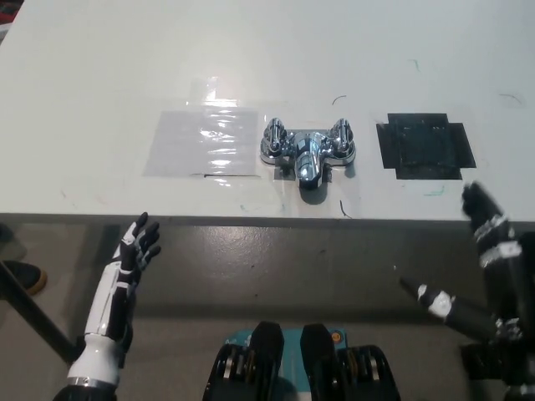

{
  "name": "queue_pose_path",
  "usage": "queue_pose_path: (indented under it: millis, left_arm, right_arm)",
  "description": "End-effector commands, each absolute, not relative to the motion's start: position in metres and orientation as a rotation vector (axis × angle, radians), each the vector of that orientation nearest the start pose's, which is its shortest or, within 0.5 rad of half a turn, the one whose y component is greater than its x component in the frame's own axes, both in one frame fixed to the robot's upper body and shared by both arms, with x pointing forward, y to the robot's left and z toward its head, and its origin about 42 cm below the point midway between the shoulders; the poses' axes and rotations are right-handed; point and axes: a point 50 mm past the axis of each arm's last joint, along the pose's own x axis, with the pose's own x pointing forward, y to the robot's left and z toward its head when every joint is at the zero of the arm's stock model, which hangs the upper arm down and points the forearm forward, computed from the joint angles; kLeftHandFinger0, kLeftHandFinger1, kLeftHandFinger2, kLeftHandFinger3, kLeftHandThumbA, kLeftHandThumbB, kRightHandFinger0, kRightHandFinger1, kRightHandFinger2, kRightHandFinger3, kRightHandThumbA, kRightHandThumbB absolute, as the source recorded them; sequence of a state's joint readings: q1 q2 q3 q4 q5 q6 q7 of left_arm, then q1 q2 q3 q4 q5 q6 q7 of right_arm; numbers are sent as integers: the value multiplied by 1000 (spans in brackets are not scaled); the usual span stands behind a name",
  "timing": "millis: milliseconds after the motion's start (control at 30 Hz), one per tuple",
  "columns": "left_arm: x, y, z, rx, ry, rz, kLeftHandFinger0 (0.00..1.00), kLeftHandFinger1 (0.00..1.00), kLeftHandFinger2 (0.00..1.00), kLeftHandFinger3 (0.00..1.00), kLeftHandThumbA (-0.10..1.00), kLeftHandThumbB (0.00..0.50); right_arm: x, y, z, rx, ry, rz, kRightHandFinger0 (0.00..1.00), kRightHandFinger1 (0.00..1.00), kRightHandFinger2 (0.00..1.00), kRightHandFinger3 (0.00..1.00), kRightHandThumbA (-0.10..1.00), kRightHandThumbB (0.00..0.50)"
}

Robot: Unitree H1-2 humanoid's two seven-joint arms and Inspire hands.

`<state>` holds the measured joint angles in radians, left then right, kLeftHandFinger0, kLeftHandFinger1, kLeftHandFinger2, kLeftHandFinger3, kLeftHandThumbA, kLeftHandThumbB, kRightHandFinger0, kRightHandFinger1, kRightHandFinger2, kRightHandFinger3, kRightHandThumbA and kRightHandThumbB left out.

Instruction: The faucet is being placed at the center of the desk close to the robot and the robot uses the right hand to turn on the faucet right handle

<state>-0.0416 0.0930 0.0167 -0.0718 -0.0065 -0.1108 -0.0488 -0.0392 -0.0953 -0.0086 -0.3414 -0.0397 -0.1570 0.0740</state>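
A white desk (100,75) fills the upper view, its near edge running just ahead of the white left hand (138,246) and the black right hand (493,251). Straight ahead of the left hand a clear glossy film patch (205,142) lies on the top, throwing back bright glare from the light above. Ahead of the right hand sits a black taped square (425,147). Faint pen marks dot the surface. Grey-brown floor (276,276) spreads between the hands. Outward of the left hand are a dark slanting bar (33,313) and a dark shoe (21,276).

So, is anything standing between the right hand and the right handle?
Nothing visible. Only bare desk and a flat black patch lie between the right hand and the handle. The left hand rests at lower left.
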Motion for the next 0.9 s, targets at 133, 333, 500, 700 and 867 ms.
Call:
queue_pose_path:
  millis: [133,333,500,700,867]
  left_arm:
    - [291,226,152,29,-323,-156,1000,1000,1000,1000,1000,487]
    - [288,225,150,31,-330,-183,1000,1000,1000,1000,1000,423]
    - [282,226,145,50,-318,-179,1000,1000,1000,1000,1000,395]
    - [281,228,140,54,-307,-165,1000,1000,1000,1000,1000,352]
    - [278,232,136,76,-292,-163,1000,1000,1000,1000,1000,353]
  right_arm:
    - [327,-248,327,-548,-562,127,1000,1000,1000,1000,1000,277]
    - [373,-251,387,-654,-499,144,1000,1000,1000,1000,1000,319]
    - [407,-239,416,-757,-470,211,1000,1000,1000,1000,1000,309]
    - [470,-213,461,-1008,-306,332,1000,1000,1000,1000,1000,349]
    - [506,-182,479,-1120,-210,357,1000,1000,1000,1000,1000,319]
